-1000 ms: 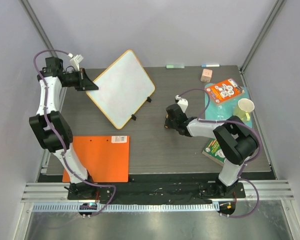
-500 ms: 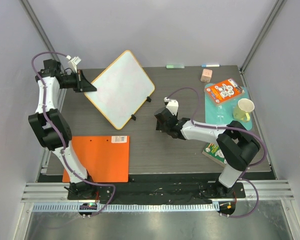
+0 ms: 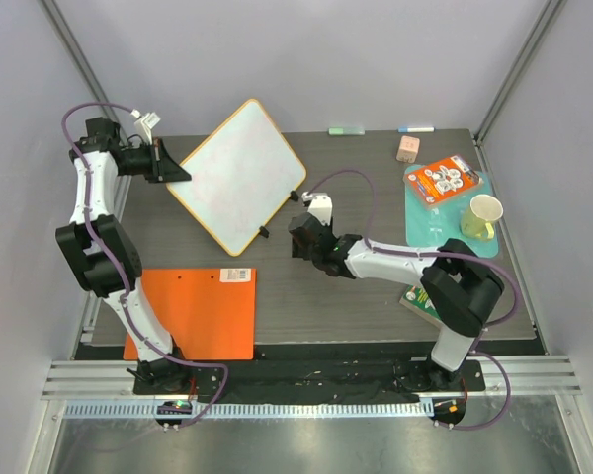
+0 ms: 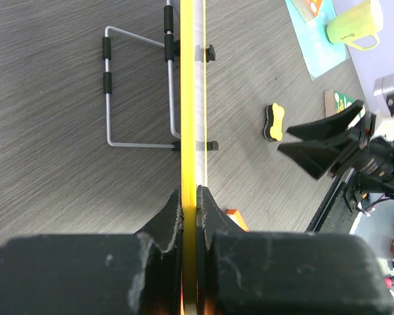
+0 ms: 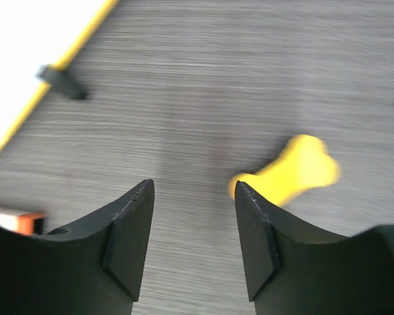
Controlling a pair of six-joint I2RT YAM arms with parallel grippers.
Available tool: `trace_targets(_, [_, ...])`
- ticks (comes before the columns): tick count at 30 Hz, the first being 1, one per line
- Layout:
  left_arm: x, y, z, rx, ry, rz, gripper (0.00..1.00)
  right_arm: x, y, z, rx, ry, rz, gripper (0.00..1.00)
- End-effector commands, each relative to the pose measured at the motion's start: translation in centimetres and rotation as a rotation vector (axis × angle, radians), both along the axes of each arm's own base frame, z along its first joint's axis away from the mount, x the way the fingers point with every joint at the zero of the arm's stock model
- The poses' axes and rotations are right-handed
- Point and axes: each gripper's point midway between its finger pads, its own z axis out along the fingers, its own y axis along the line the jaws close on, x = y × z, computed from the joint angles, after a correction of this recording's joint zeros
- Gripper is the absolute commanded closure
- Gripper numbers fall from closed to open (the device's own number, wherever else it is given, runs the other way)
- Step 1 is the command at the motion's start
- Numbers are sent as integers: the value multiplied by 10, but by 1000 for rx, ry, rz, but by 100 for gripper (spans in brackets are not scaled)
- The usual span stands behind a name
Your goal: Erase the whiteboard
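Whiteboard (image 3: 239, 176): white face, yellow-orange rim. Clips (image 3: 264, 232) on its edge: black. Surface (image 3: 306, 286): dark grey, fine wood grain. Eraser (image 4: 274, 123): yellow with a black side. Clipboard sheet (image 3: 203, 314): plain orange, small white label. Mat (image 3: 422, 212): teal. Cup (image 3: 484, 214): pale yellow-green. Left tool (image 4: 189, 197), right tool (image 5: 194, 187): black.

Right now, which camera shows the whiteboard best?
The top view: the whole white face of the whiteboard shows there. The left wrist view sees it edge-on, only the yellow rim, gripped in the left pincer. The right wrist view catches just one corner with a black clip.
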Motion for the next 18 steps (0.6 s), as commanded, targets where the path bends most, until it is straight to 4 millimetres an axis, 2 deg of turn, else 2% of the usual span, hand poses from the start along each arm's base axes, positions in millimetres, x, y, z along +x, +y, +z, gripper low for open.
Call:
trace_targets(1, [-8,5,-27,92,30,-26,100,19,61,20,171,-99,118,44])
trace_targets(2, [-7,5,-29,94,35,-28,100,23,70,24,195,-109,130,44])
trace_targets(4, [-9,5,-30,98,39,-29,100,28,84,17,220,-116,156,46])
trace_targets(6, [-9,6,-32,110,42,-27,100,36,99,25,273,-153,174,47])
trace_targets(7, [-9,8,-33,116,41,-25,100,38,104,21,281,-151,184,49])
trace_targets(8, [-9,8,-33,122,41,-25,100,43,113,30,314,-181,192,50])
trace_targets(10, [-8,11,-35,138,44,-18,100,49,120,31,332,-197,196,53])
trace_targets(12, [-9,11,-36,145,49,-16,100,54,129,41,375,-233,204,56])
trace_targets(13, [-9,13,-37,154,50,-10,100,56,131,39,374,-237,203,59])
trace_targets(14, [-8,13,-36,158,47,-8,98,60,135,45,393,-250,198,60])
trace_targets(16, [-8,15,-38,168,53,2,88,64,140,50,404,-265,200,63])
trace_targets(18, [-8,16,-39,175,58,5,81,67,143,46,405,-267,199,68])
